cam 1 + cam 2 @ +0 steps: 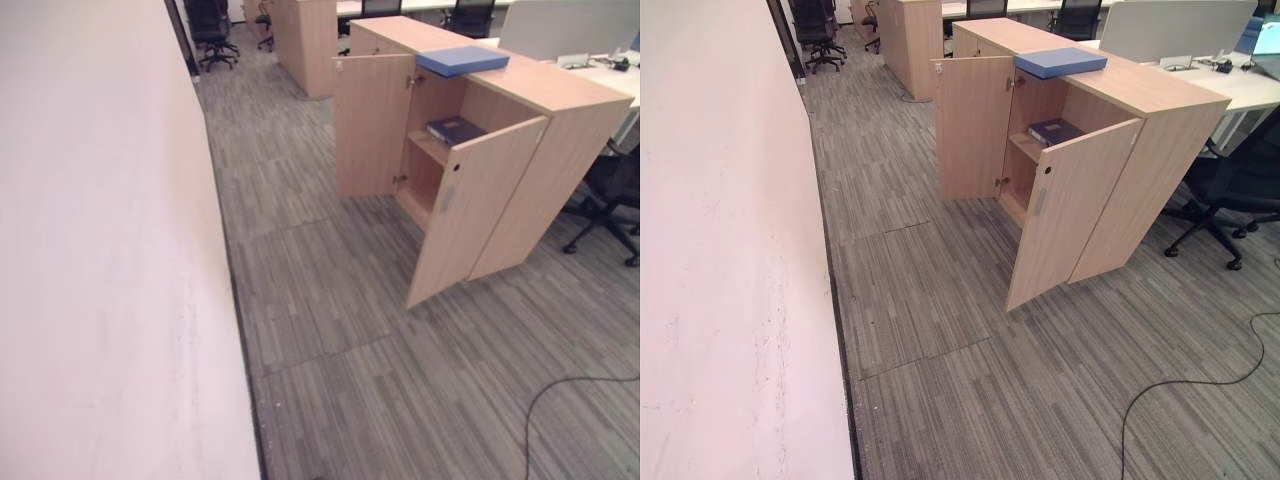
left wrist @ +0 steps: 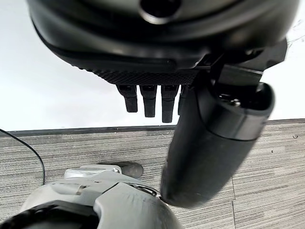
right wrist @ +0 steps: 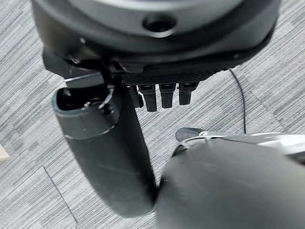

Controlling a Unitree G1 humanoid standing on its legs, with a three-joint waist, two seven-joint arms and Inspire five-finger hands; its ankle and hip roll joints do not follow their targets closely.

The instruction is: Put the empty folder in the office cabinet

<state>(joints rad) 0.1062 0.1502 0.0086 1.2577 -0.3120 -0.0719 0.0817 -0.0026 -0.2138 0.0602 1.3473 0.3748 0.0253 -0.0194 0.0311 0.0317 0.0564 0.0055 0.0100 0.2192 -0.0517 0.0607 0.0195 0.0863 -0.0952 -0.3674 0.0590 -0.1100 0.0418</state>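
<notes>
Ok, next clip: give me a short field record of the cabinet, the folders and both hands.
cabinet: light wooden office cabinet, both doors open
on top: flat blue folder
inside: dark blue folder lying on the shelf
left hand: fingers straight, holding nothing
right hand: fingers straight, holding nothing
floor: grey striped carpet

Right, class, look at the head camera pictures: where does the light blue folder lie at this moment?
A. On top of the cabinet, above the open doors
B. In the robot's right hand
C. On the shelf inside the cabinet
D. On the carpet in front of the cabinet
A: the light blue folder lies flat on top of the cabinet, whose doors stand open; a darker blue book lies on the inside shelf.
</notes>
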